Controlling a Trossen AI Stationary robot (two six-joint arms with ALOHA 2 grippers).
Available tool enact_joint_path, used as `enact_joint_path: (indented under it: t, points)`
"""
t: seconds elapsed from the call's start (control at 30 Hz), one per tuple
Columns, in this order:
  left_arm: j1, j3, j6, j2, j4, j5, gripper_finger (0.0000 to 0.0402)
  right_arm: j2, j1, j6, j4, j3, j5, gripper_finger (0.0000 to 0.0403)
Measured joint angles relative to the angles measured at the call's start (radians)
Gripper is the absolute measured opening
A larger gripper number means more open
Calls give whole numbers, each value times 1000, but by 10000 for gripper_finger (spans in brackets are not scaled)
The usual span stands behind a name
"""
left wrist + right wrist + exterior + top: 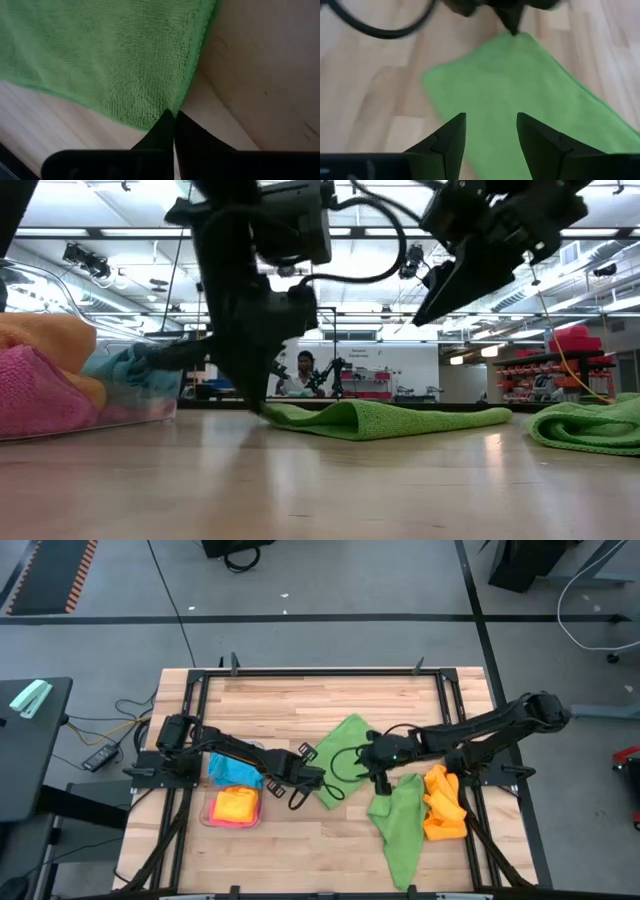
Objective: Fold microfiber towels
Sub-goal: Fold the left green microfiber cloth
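A green microfiber towel [345, 752] lies folded on the middle of the wooden table [300, 705], with its fold showing as a low hump in the low view [390, 418]. My left gripper [173, 116] is shut at this towel's near-left corner, pointing steeply down [255, 402]. My right gripper [490, 117] hangs open above the same towel's right part [375, 770], touching nothing. A second green towel [400, 825] and orange towels [443, 805] lie loose at the near right. My left gripper has its two fingertips closed together on the corner [161, 111] of the green towel, coming from above and slanting in from the table's left. The tips hide how many layers lie between them. The towel rests flat on the table.
A clear plastic tray [212, 815] at the left holds blue [235, 773], orange [236, 805] and pink towels. A black frame rail [320, 671] runs around the table. Bare wood lies at the far side and the near middle. A person sits in the room beyond [303, 372].
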Motion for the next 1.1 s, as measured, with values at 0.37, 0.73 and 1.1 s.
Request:
enact_joint_path:
  t: [0.37, 0.73, 1.1]
  points:
    - [-12, 161, -51, -1, -224, 60, 11, 19, 172, 80, 76, 0, 156, 184]
    - [-11, 210, -69, -2, -288, 74, 11, 236, 280, 96, 278, 0, 275, 184]
    - [-10, 204, -129, -3, -285, 124, 10, 457, 466, 69, 475, 31, 563, 172]
